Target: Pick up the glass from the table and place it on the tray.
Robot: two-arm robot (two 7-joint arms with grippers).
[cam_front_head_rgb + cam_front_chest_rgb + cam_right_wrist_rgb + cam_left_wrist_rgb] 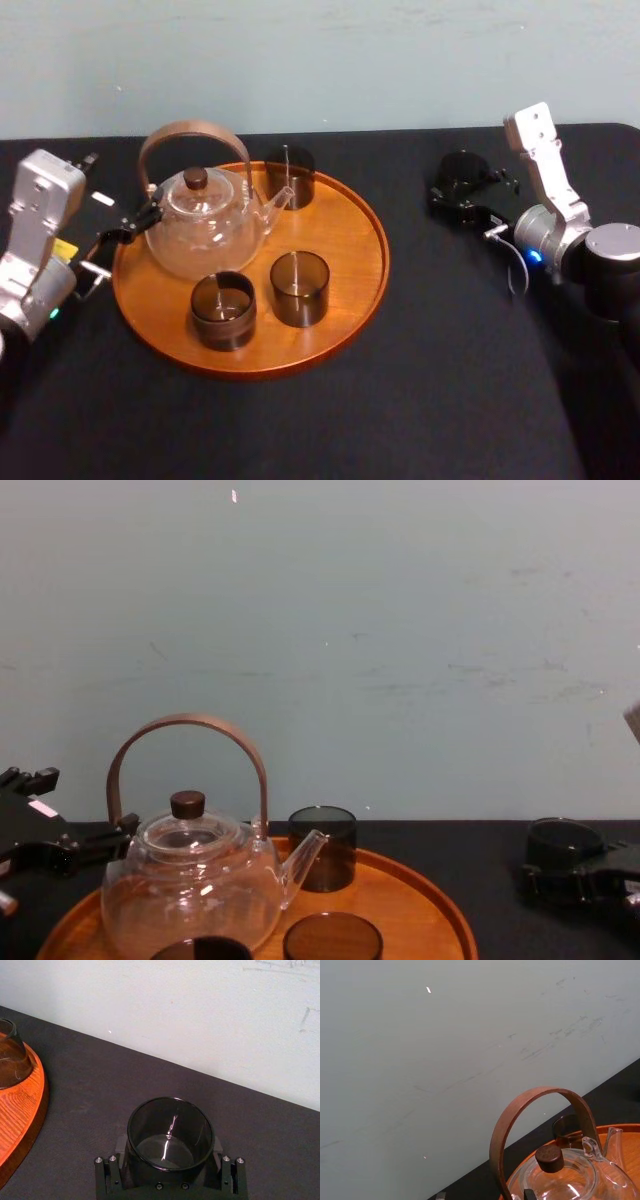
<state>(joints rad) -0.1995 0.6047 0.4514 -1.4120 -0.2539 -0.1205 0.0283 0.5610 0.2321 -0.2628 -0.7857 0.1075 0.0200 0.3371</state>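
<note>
A dark smoky glass [170,1135] stands on the black table [450,330], to the right of the round wooden tray [350,290]. My right gripper [462,197] has a finger on each side of the glass [462,170], but it is open and not gripping it. The chest view shows the same glass [558,842] low at the table's far right. My left gripper [120,245] hangs open at the tray's left edge, beside the glass teapot [200,225], holding nothing.
On the tray stand the teapot with its wooden hoop handle [540,1110] and three dark glasses [223,310] [299,288] [290,177]. The tray's right side [20,1105] is bare wood. A pale wall [400,630] runs behind the table.
</note>
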